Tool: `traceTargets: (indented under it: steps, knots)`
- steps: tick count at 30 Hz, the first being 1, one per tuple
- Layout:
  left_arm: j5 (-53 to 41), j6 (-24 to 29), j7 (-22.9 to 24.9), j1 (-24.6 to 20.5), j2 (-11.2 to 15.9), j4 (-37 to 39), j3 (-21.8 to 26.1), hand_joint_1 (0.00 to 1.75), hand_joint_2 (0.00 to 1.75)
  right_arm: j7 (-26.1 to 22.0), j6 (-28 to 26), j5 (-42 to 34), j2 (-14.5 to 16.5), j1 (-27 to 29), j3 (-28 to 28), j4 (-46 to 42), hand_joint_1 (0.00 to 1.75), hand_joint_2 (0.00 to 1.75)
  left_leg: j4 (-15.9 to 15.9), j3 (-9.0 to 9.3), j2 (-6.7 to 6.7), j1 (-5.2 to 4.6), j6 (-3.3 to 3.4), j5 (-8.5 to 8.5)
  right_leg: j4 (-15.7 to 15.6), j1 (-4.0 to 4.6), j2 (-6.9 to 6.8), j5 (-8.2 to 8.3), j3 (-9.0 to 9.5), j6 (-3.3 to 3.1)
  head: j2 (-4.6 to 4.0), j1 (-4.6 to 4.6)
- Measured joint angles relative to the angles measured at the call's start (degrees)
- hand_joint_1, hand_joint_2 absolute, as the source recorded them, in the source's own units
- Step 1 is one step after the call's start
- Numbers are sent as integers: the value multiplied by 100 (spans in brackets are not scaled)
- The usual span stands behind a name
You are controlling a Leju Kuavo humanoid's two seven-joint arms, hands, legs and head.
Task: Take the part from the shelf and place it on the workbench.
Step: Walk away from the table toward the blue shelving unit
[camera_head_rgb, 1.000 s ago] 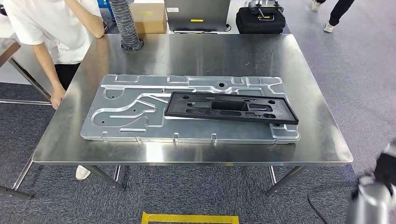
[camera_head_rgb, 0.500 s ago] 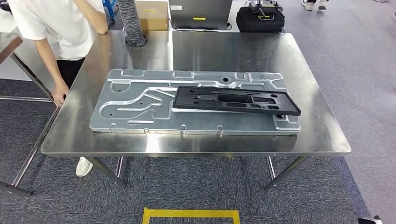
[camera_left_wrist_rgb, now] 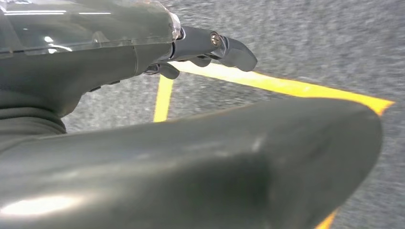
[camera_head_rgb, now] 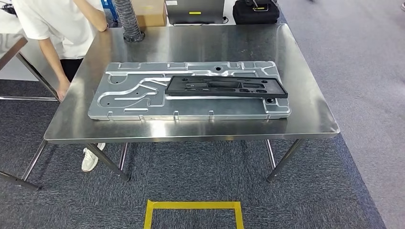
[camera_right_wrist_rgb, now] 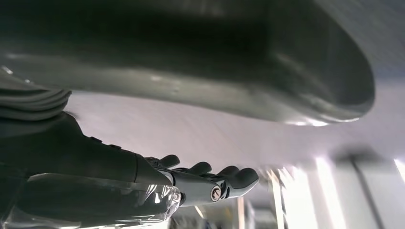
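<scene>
The black part lies flat on the large silver plate, toward that plate's right half, and the plate rests on the steel desk. Both robot hands are well apart from it. The left robot hand hangs over grey carpet and yellow floor tape, fingers extended and grasping nothing. The right robot hand is likewise released (fingers straight, nothing between them). A person sits at the desk's far left corner.
</scene>
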Motion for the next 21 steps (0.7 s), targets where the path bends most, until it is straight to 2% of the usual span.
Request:
traceTargets:
  steps: [1,2,3,4,5,6,7,8,9,10,12,13,14,15,16,17,18,19,20,21]
  knots:
    - [-16,8,19,-3,-16,0,-9,0,0,218,3,141,29,-25,-2,196,0,0,-214,251,0,-3,14,154,32,4,1,52,-99,8,0,0]
    - [-36,11,36,-13,-36,0,-23,0,0,429,6,269,62,-56,-2,389,0,0,-579,583,-1,-12,38,248,72,6,3,100,-185,20,0,0]
    - [-61,10,53,-28,-53,0,-43,0,0,657,38,396,94,-89,-2,583,0,0,-1036,932,-2,-24,69,249,114,16,3,141,-257,38,0,1]
    - [-87,0,72,-49,-70,0,-69,0,0,914,110,517,123,-122,-1,751,0,0,-1430,1202,-3,-38,100,182,147,23,0,190,-310,62,0,1]
    - [-116,-16,93,-66,-89,0,-96,0,0,1211,218,646,148,-151,2,904,0,0,-1711,1374,-5,-54,135,106,165,24,-5,243,-344,91,0,1]
    - [-141,-34,112,-73,-109,0,-118,0,0,1508,344,757,171,-170,6,1023,0,0,-1859,1435,-5,-66,170,74,166,23,-10,299,-364,124,0,1]
    - [-160,-51,127,-69,-138,2,-133,0,0,1755,459,840,188,-181,10,1117,0,0,-1888,1411,-1,-63,207,100,161,17,-8,346,-378,158,0,0]
    - [-175,-61,140,-59,-164,3,-142,0,0,1925,547,887,204,-186,13,1198,0,0,-1895,1371,10,-57,252,162,184,4,0,314,-402,192,0,0]
    - [-186,-66,150,-50,-187,5,-147,0,0,2031,615,911,220,-186,13,1265,0,0,-1907,1317,26,-46,298,230,296,-8,11,163,-452,221,0,0]
    - [-195,-69,157,-45,-208,7,-151,0,0,2094,679,926,232,-188,14,1325,0,0,-1918,1249,42,-36,332,302,515,-20,20,-87,-529,249,0,1]
    - [-213,-69,182,-44,-232,7,-163,0,0,2225,871,981,254,-205,19,1428,0,0,-1909,1086,64,-38,367,433,1226,-52,24,-671,-705,300,0,1]
    - [-229,-69,202,-44,-245,7,-174,0,0,2302,1014,1031,264,-217,29,1467,0,0,-1899,1000,69,-39,363,496,1561,-66,23,-807,-751,324,0,1]
    - [-248,-69,225,-44,-257,7,-187,0,0,2376,1185,1089,278,-228,50,1503,0,0,-1882,908,72,-38,354,558,1773,-81,23,-800,-733,343,0,0]
    - [-268,-68,247,-45,-275,7,-204,0,0,2432,1356,1144,293,-236,79,1535,0,0,-1853,808,74,-36,339,616,1795,-98,23,-671,-624,356,0,0]
    - [-287,-66,262,-46,-292,7,-223,0,0,2464,1493,1183,310,-249,111,1560,0,0,-1813,707,74,-32,320,669,1613,-115,23,-502,-412,362,0,0]
    - [-299,-63,275,-50,-309,7,-240,0,0,2476,1591,1203,328,-265,142,1581,0,0,-1763,615,73,-30,296,715,1259,-130,23,-390,-107,361,0,0]
    - [-308,-60,283,-53,-326,7,-256,0,0,2479,1648,1212,345,-288,167,1596,0,0,-1710,532,70,-34,271,750,809,-131,24,-385,228,352,-1,0]
    - [-318,-56,287,-56,-340,7,-270,0,0,2482,1700,1212,357,-315,185,1607,0,0,-1666,473,70,-39,239,784,415,-123,26,-453,499,332,-1,0]
    - [-334,-54,292,-60,-351,7,-279,0,0,2478,1788,1211,369,-337,198,1619,0,0,-1636,433,72,-41,205,820,143,-106,28,-537,665,304,0,0]
    - [-353,-49,297,-62,-361,7,-287,0,0,2459,1903,1208,377,-351,206,1631,0,0,-1623,406,75,-39,168,860,9,-83,29,-585,720,269,0,0]
